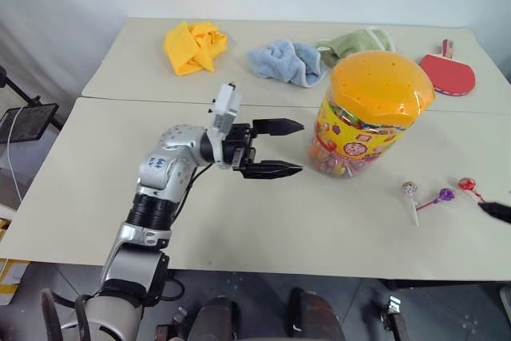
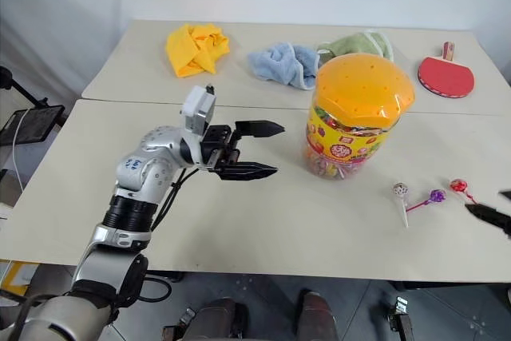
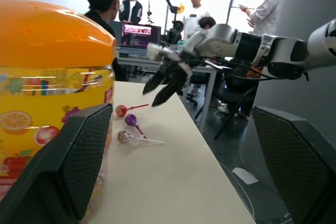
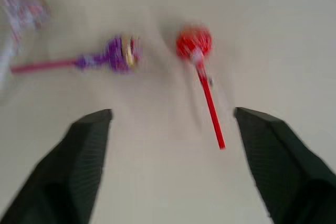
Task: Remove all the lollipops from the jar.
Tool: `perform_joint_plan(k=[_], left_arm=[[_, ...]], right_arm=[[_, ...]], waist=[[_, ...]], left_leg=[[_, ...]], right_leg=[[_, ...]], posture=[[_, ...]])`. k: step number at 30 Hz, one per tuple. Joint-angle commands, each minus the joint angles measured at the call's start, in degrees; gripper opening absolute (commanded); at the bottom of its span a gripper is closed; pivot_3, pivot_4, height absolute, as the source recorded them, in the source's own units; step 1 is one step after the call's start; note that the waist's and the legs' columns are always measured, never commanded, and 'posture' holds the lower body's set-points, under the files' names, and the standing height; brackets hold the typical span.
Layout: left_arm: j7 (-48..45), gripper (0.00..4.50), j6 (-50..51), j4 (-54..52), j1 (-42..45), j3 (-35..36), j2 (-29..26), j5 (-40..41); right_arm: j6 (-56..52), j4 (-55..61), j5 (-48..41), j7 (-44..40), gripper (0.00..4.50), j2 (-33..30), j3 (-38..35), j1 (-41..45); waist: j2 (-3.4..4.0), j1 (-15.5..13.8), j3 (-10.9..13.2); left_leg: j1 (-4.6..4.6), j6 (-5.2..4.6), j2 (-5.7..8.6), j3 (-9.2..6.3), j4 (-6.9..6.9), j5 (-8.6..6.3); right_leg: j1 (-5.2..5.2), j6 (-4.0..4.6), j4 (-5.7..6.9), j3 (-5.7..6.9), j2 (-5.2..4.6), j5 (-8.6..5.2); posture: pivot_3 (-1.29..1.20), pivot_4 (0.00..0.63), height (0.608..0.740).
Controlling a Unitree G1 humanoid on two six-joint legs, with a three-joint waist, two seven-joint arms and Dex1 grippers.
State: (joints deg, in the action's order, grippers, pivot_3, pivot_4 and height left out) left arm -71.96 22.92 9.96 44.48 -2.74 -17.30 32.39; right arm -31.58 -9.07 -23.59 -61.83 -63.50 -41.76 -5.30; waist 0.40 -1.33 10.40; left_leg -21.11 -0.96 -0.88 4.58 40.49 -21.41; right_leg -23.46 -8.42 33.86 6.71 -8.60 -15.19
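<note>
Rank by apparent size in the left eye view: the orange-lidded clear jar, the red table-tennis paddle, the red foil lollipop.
1. Orange-lidded clear plastic jar, largest.
2. Red table-tennis paddle; it lies farther back, so it looks somewhat reduced.
3. Red foil lollipop, smallest.

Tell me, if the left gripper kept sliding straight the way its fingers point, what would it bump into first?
Most likely the large clear plastic jar with the orange domed lid. The open left gripper points sideways at its lower, yellow-labelled part, with bare table between them. Depth is hard to judge, so it might only graze the jar's near side.
</note>
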Motion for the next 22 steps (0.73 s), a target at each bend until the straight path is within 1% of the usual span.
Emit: perform_joint_plan(k=[1,4,6,8,11,13,16,19,22], left_arm=[[3.1,4.5,-1.9,-1.6,-1.5,3.8,-3.7,-1.1],[3.3,4.5,-5.0,-0.9,-4.8,4.7,-9.3,-4.7],[3.7,4.5,-6.6,-0.6,-8.9,5.4,-14.2,-7.6],[3.5,4.5,-9.1,0.1,-12.3,5.7,-17.6,-9.8],[4.7,4.5,-15.0,0.5,-18.9,8.2,-20.8,-11.9],[5.4,4.5,-16.7,-2.1,-22.8,9.3,-21.9,-12.0],[6.8,4.5,-17.9,-5.8,-27.3,10.4,-21.8,-11.4],[9.8,4.5,-18.3,-11.8,-32.9,11.9,-20.7,-10.7],[11.7,4.5,-18.4,-15.2,-36.0,12.9,-20.0,-10.2]], right_arm=[[7.3,7.3,-7.7,-6.8,4.45,2.9,-8.0,1.8],[-0.6,15.6,-16.4,-7.3,4.45,4.5,-7.5,2.6],[-2.0,25.1,-21.3,-6.2,4.45,7.4,-2.5,2.8],[-1.3,31.4,-23.1,-6.1,4.45,9.8,1.6,2.3],[5.1,38.1,-20.1,-9.2,4.45,13.8,9.1,-1.3],[9.0,39.7,-17.9,-8.9,4.45,16.6,12.1,-3.0],[13.0,39.5,-15.4,-8.0,4.45,19.5,14.2,-5.1],[18.7,39.0,-11.7,-7.7,4.45,22.2,15.2,-8.5],[22.0,38.6,-10.2,-7.0,4.45,24.2,15.4,-11.2]], waist=[[-0.04,0.1,0.0],[-0.05,0.1,0.0],[-0.04,0.0,0.0],[-0.05,0.0,0.0],[-0.07,-0.3,0.0],[-0.1,-0.6,0.0],[-0.11,-1.1,0.0],[-0.11,-1.2,0.0],[-0.1,-1.1,0.0]], left_leg=[[0.02,0.0,-0.02,0.0,-0.01,0.0],[0.07,0.04,-0.06,-0.02,-0.01,-0.01],[0.04,0.03,-0.05,-0.04,0.0,-0.01],[0.05,0.07,-0.08,-0.1,0.0,-0.03],[-0.01,0.07,-0.03,-0.15,0.03,-0.04],[-0.04,0.07,-0.02,-0.32,0.05,-0.08],[-0.12,0.03,0.04,-0.37,0.13,-0.11],[-0.11,0.03,0.01,-0.33,0.28,-0.12],[-0.03,0.05,-0.03,-0.31,0.28,-0.13]], right_leg=[[0.0,0.0,0.01,0.0,0.03,0.0],[0.02,0.0,0.04,0.0,0.06,0.0],[0.02,0.0,0.02,0.0,0.05,0.0],[0.0,0.01,0.09,0.04,0.05,0.0],[0.01,0.0,0.06,0.06,0.02,0.0],[0.05,-0.01,0.09,0.12,0.03,0.01],[0.06,-0.05,0.06,0.12,-0.01,0.03],[0.11,-0.05,0.06,0.11,0.0,0.03],[0.12,-0.05,0.15,0.1,0.02,0.03]], posture=[[0.0,0.15,0.74],[0.0,0.15,0.74],[0.0,0.15,0.74],[0.0,0.15,0.74],[0.0,0.15,0.74],[0.0,0.15,0.74],[0.0,0.15,0.74],[0.0,0.15,0.74],[0.0,0.15,0.74]])
